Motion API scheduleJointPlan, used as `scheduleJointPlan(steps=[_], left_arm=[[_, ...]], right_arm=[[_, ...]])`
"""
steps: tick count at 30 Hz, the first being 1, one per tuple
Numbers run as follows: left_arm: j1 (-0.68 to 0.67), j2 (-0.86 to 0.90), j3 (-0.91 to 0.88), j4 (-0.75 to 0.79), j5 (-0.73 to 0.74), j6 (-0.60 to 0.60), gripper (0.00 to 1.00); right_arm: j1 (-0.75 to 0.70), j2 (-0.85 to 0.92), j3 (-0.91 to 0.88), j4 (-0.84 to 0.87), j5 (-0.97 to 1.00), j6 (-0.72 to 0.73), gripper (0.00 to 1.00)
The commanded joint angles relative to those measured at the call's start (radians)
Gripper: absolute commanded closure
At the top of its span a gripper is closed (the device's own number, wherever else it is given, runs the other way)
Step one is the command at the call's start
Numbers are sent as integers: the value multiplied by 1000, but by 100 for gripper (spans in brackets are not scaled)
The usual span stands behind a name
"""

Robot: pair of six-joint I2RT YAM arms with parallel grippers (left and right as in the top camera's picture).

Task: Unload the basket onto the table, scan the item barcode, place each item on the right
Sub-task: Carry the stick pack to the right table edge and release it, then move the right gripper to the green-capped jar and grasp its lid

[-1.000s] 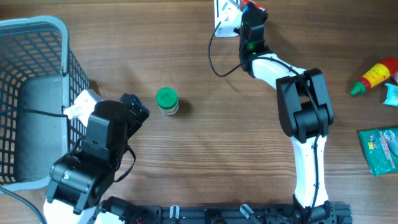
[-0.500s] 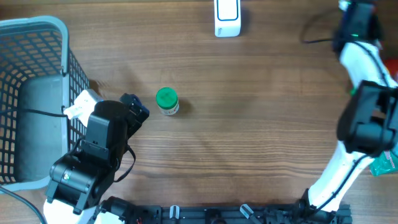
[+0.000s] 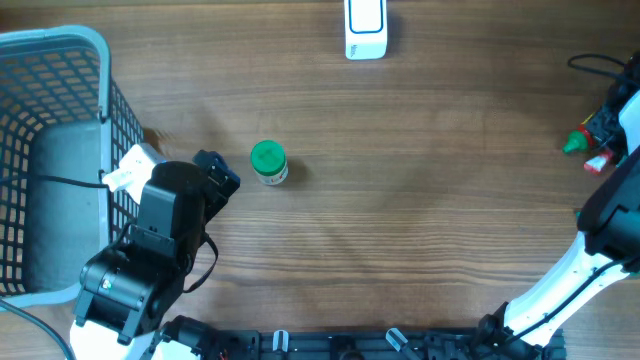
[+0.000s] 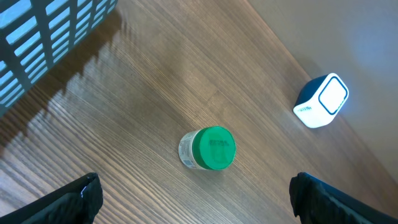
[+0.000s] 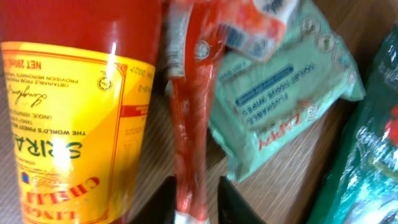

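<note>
Showed the right end effector [image 5: 198,202] partly open in its wrist view, two dark fingertips [image 5: 160,202] apart at the bottom edge of the frame. Found the lower end of a thin red sachet [image 5: 186,112] between those tips, with a sliver of wood visible beside it on one side. Could not make out any firm hold on it. Placed a red sauce bottle [image 5: 74,106] with a yellow label just beside the sachet; could not tell touching from apart. Showed a pale green tissue pack [image 5: 280,106] on the sachet's other side, and a darker green packet [image 5: 367,155] at the frame's edge beyond that. From overhead, put this arm at the far right edge of the worktop [image 3: 420,220], with the bottle's green nozzle poking out beside it.

Showed the left end effector [image 4: 198,199] wide open and holding nothing, one fingertip in each bottom corner of its wrist view. Found a small jar [image 4: 208,148], green lid upward, on the worktop ahead of those tips and apart from both. Placed a white barcode scanner [image 4: 321,101] well beyond the jar, at the far edge of the worktop. From overhead, set a pale mesh basket [image 3: 60,40] at the left edge, the left arm just beside it, the jar near that arm, and the scanner well apart from every item.
</note>
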Motion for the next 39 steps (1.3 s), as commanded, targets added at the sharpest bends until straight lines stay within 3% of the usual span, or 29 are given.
scheduleJointPlan(steps=[1,2,3,8,11,14,18,22,24,30,33,36,39], left_arm=[[3,-4,16,-1,-16,12,0],[3,-4,16,-1,-16,12,0],[3,-4,16,-1,-16,12,0],[3,-4,16,-1,-16,12,0],[3,-4,16,-1,-16,12,0],[3,-4,16,-1,-16,12,0],[3,-4,16,-1,-16,12,0],[3,-4,16,3,-16,12,0],[3,-4,16,13,-16,8,0],[3,-4,16,23,-10,15,0],[3,-7,70,18,-19,343,0],[3,-5,169,-69,-102,435,0],[3,-1,287,-177,-233,442,0]], right_arm=[[21,-118,-12,-19,-30,95,12],[29,-170,-12,-22,-46,95,2],[41,-228,-12,-23,-103,95,0],[137,-419,-12,-43,-784,103,0],[253,-412,-12,-92,-964,177,0],[386,-396,-13,-158,-974,264,0],[581,-376,-13,-183,-965,275,0],[771,-343,-13,-149,-684,442,0],[831,-321,-13,-126,-666,499,0],[984,-226,-13,29,-677,488,0],[1056,-202,-13,109,-650,484,0],[1114,-195,-13,171,-564,457,1],[1168,-169,-13,186,-480,439,1]])
